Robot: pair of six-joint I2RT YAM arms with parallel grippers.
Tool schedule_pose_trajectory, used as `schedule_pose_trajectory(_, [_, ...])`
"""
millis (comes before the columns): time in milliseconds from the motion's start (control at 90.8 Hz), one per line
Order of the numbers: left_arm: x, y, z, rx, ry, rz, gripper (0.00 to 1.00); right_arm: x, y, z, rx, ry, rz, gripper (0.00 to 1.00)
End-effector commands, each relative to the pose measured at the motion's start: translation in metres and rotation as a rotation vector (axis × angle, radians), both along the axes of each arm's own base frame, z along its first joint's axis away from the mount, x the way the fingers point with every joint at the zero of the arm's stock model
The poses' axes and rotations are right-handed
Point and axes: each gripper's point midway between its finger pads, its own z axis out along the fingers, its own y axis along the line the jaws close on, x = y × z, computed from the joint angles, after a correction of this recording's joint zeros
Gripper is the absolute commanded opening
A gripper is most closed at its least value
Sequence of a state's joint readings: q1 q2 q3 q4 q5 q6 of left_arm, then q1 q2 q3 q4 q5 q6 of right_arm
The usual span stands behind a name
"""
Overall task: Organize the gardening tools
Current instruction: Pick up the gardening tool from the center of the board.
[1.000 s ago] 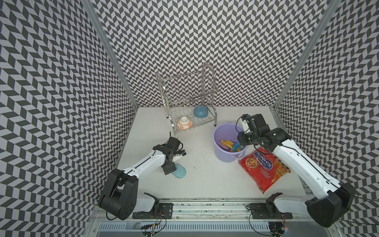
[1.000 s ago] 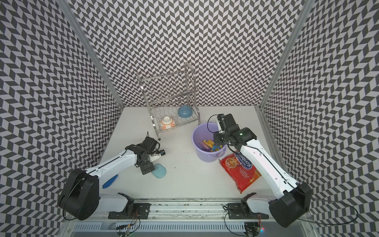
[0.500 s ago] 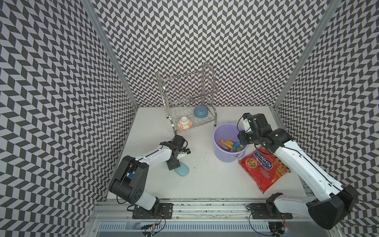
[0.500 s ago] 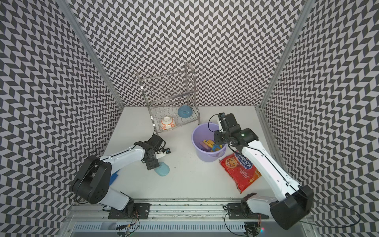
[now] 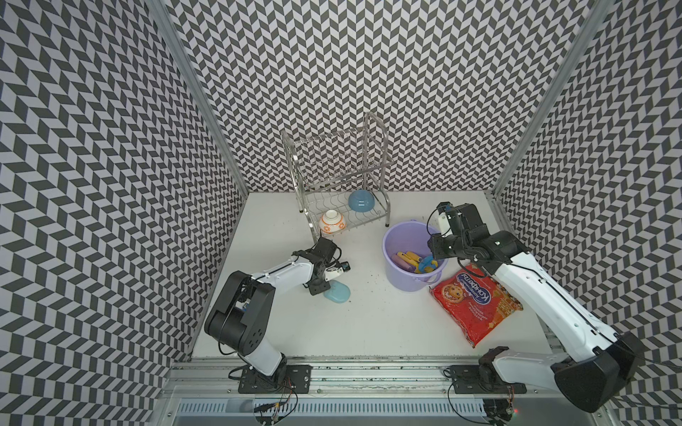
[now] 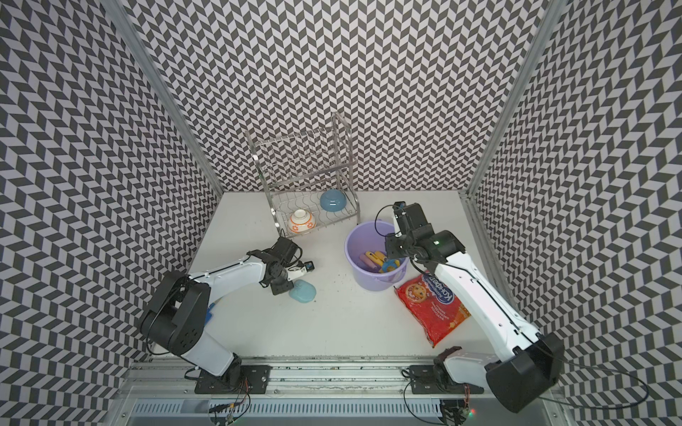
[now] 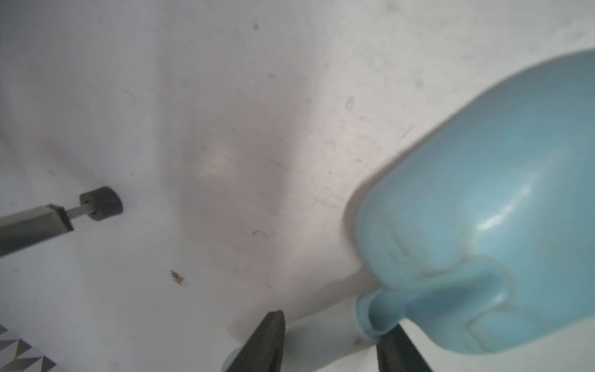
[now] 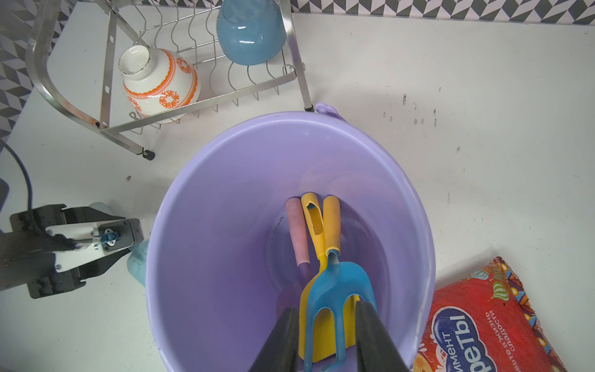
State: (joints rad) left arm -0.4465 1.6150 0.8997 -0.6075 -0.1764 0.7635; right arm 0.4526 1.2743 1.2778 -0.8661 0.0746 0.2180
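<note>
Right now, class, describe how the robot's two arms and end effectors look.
The left arm and right arm have white shells, black joints and thin black wrist cables. The left end effector and right end effector are dark and tapered.

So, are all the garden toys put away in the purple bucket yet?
Almost. The pink-handled scoop and yellow scoop lie in the bucket. The right fingers are open above the blue fork inside it. The pale-blue trowel is on the table, left fingers at its handle.
</note>
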Motion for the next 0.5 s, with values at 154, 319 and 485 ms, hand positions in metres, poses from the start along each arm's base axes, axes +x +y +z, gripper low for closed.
schedule_pose_trajectory(154, [-0.016, -0.016, -0.005, -0.077, 0.091, -0.021, 0.22, 0.006, -0.001, 0.02, 0.045, -0.077, -0.023, 0.33])
schedule_pose_trajectory(319, [-0.006, -0.018, 0.012, -0.091, 0.037, -0.01, 0.0, 0.005, 0.0, 0.028, 0.074, -0.103, -0.024, 0.33])
schedule_pose_trajectory(485, [0.02, -0.015, 0.054, -0.104, -0.143, 0.027, 0.0, 0.001, 0.005, 0.041, 0.136, -0.15, -0.012, 0.33])
